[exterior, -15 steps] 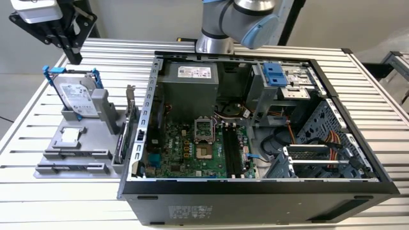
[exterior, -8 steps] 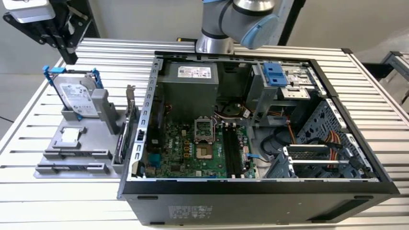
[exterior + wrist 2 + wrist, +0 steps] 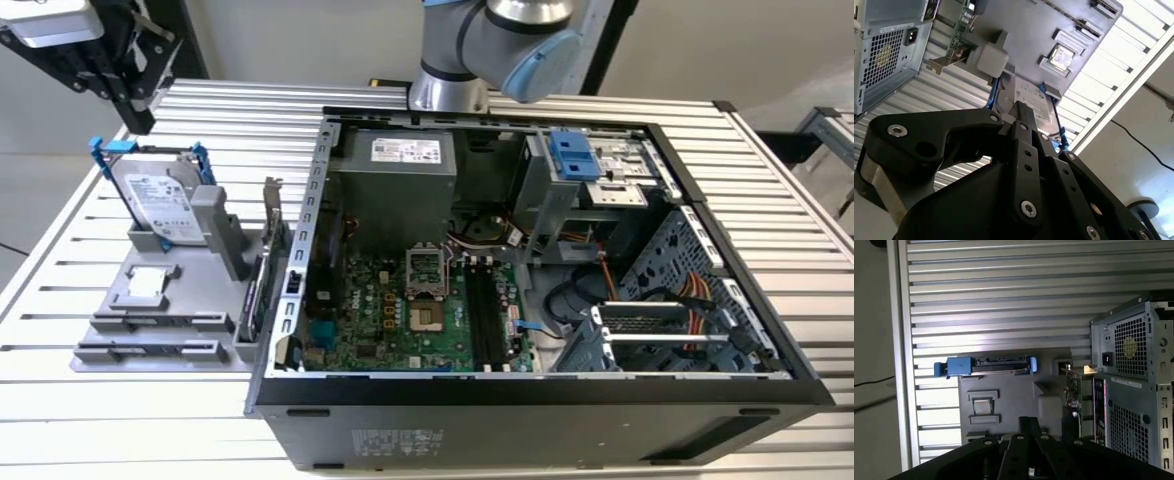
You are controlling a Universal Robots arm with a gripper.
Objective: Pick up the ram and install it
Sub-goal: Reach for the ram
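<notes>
The claw (image 3: 136,122) hangs at about ten o'clock in the exterior view, over the far corner of the slatted counter (image 3: 120,430) and apart from everything on it. It is clenched. The one arm (image 3: 494,40) rises at twelve o'clock.

At roughly five o'clock from the claw stands a grey holder (image 3: 224,240). It carries, counted:
- one silver hard drive (image 3: 160,200) in a blue frame, leaning at the far end
- one small silvery square chip (image 3: 152,284) in a recess in the middle
- two long narrow bars (image 3: 154,322) at the near end
- one bluish-green board on edge along the side facing the case

That board is an expansion card (image 3: 1072,390), best seen in the first wrist view, seated in the holder and untouched, with a metal bracket (image 3: 274,200) at its far end.

At three o'clock from the holder lies one open computer case (image 3: 534,420). The exterior view looks down into it:
- a grey power supply (image 3: 400,165) at twelve o'clock
- a green motherboard (image 3: 387,325) at seven, with long black slots (image 3: 487,320) beside it
- a blue-fronted drive cage (image 3: 574,155) at one
- orange cables (image 3: 694,290) at four

Both wrist views catch instead the case's perforated outer wall (image 3: 1129,405) with its power socket (image 3: 1106,359). The second wrist view also takes in the counter's edge and a black cable (image 3: 1139,142) on the floor beyond – well apart from the holder
</notes>
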